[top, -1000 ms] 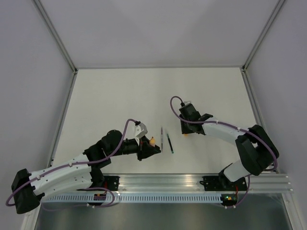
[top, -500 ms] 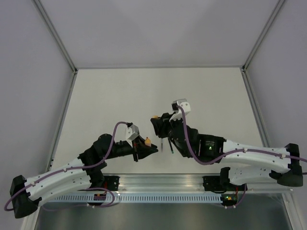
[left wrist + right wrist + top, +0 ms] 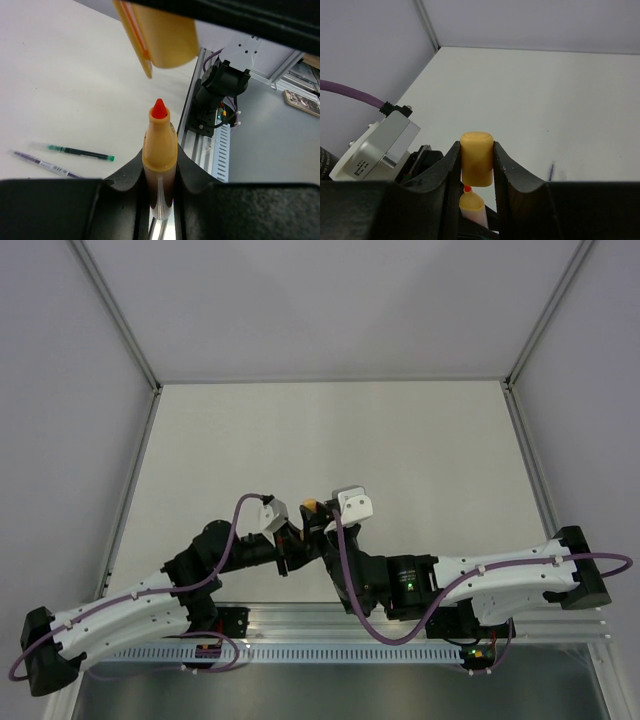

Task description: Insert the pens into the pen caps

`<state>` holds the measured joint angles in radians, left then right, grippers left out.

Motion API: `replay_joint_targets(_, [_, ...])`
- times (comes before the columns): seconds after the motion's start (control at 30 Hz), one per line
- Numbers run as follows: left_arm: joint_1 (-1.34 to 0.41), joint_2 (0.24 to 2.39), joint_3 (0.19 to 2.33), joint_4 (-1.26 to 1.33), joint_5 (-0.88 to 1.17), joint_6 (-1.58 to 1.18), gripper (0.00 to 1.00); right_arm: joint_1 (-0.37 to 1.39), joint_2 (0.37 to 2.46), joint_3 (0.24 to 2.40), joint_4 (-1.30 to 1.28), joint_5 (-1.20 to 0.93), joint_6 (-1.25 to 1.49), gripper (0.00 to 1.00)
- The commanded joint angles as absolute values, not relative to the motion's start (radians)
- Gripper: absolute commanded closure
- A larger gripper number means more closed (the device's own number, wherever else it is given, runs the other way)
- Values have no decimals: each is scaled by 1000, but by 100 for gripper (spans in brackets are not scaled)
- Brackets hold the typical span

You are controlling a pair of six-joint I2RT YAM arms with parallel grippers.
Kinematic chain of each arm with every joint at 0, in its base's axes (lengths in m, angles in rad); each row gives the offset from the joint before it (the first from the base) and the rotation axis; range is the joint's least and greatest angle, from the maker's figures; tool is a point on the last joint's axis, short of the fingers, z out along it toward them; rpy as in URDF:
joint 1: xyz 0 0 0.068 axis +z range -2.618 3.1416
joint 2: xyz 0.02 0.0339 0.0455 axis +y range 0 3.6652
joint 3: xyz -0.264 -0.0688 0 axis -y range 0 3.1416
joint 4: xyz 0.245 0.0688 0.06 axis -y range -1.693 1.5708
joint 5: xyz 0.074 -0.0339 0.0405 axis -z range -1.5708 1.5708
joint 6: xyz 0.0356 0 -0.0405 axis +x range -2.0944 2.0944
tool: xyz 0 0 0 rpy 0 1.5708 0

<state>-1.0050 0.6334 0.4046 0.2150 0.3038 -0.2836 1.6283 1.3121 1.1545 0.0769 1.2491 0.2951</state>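
Orange marks both held parts. One orange pen cap [image 3: 476,165] is clamped between the jaws of the right gripper [image 3: 476,155]. One orange-ended pen [image 3: 160,150] is clamped in the left gripper [image 3: 160,170]. The pen's long axis runs upright, across the left fingers, and its red tip points at the cap's open mouth. The two are roughly in line, with the tip just short of the mouth and not inside it. Both are held in the air above the white table [image 3: 75,75], near its front edge. Three pens show in all. The other two, a green-ended pen [image 3: 80,151] and a purple-grey pen [image 3: 42,164], lie flat on the table, near each other and roughly parallel.
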Motion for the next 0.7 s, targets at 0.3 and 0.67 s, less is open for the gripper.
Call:
replay_joint_targets(0.3, [-1008, 574, 383, 256, 305, -310, 98, 1634, 1305, 1170, 152, 1289, 239, 100])
replay_joint_targets(0.67, [-1008, 568, 385, 252, 298, -310, 98, 1643, 1385, 1209, 178, 1295, 212, 100])
